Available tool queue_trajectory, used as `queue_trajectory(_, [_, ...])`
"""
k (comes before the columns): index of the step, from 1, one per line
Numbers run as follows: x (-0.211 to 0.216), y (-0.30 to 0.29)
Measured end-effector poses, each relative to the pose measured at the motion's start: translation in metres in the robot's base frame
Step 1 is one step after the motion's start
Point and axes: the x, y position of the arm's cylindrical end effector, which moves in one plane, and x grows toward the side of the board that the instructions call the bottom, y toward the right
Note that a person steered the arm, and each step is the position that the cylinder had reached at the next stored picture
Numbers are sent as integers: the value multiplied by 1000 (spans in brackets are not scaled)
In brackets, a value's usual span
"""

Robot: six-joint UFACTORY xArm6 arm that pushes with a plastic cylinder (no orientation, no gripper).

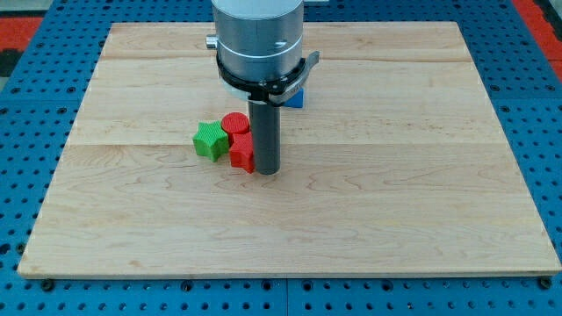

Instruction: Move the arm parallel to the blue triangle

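Note:
A blue block (295, 96), mostly hidden behind the arm's grey housing, shows at the view's top centre; its shape cannot be made out. My tip (268, 170) rests on the board below it, touching the right side of a red block (242, 152). A red cylinder (234, 124) sits just above that red block, and a green star-like block (210, 140) lies to their left.
The wooden board (395, 193) lies on a blue perforated table (26, 132). The arm's grey cylindrical housing (259, 39) hangs over the board's top centre and hides what is behind it.

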Motion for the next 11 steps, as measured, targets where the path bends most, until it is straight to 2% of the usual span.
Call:
queue_trajectory(3, [2, 5])
queue_trajectory(5, [0, 73])
queue_trajectory(11, [-14, 69])
